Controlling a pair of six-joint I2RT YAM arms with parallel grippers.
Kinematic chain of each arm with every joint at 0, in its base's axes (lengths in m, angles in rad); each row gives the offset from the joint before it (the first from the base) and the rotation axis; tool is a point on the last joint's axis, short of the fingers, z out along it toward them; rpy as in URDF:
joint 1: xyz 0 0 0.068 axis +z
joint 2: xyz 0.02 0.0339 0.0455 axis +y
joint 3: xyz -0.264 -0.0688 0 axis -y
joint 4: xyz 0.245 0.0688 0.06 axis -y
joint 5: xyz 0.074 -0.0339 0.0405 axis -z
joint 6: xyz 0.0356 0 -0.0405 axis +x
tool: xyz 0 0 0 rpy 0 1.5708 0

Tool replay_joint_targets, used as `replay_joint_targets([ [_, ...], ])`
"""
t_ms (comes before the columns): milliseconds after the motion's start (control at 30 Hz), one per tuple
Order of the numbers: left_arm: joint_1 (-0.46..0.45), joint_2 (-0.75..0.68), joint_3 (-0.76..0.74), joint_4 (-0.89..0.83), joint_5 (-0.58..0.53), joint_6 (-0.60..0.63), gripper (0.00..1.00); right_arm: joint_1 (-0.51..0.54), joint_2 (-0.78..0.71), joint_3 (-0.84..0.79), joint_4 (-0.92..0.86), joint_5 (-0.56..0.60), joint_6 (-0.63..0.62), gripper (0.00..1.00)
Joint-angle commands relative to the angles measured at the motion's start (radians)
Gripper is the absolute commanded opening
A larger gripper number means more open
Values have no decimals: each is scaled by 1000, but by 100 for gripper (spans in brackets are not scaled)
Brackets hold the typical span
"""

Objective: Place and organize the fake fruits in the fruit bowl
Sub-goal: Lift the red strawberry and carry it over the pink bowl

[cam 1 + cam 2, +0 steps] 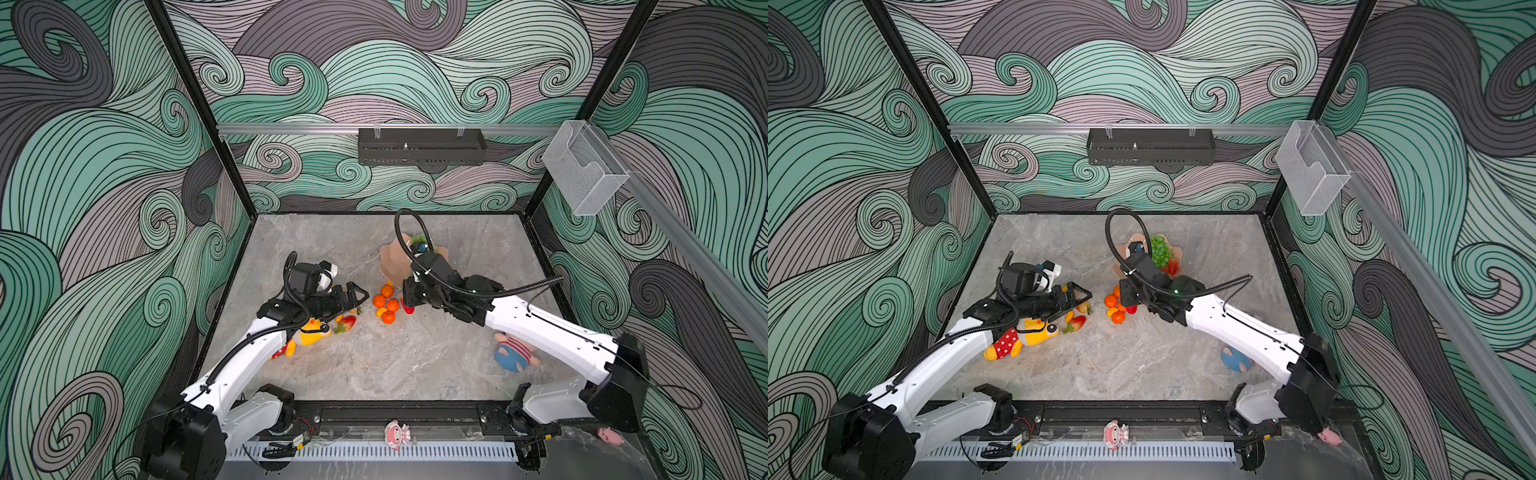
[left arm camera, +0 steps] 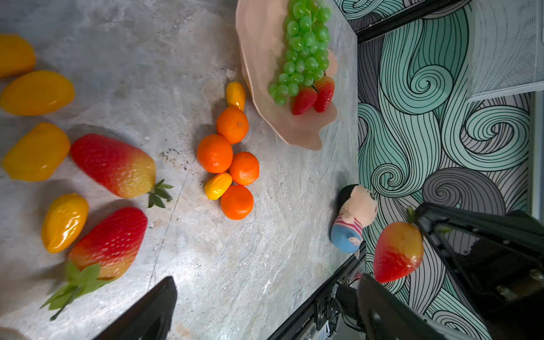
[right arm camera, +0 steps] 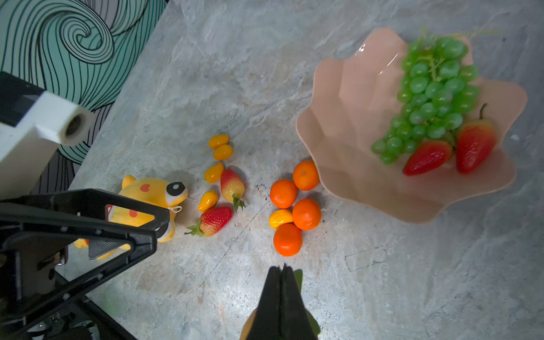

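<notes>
Right fingers [image 3: 275,294] pinch strawberry [image 2: 397,250] by green top | fruit bowl [image 1: 390,262] sits just above in a top view | left fingers [image 2: 153,306] spread, empty.

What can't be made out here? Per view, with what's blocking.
- In a top view, the right arm covers most of the fruit bowl; its contents barely show.
- Right wrist view: the held strawberry sits under the shut fingers of the right gripper; only leaves and a yellowish edge show.
- In a top view, the striped doll is mostly behind the right arm.
- Left wrist view: a kumquat is cut off by the frame edge.
</notes>
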Motion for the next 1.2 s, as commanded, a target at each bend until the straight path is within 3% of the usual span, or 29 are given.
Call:
replay_joint_targets([
  [0, -35, 48, 69, 59, -37, -18, 99, -8, -50, -62, 93, 62, -205, 0],
  [333, -78, 244, 182, 192, -2, -84, 98, -27, -58, -11, 28, 167, -569, 0],
  [433, -78, 286, 213, 229, 4, -101, 99, -38, -13, 5, 41, 196, -684, 0],
  [633, -65, 360, 252, 256, -10, -139, 99, -101, 175, 118, -39, 146, -880, 0],
  [1167, 54, 379, 112, 517, 18, -267, 99, -212, 574, 398, -142, 102, -967, 0],
])
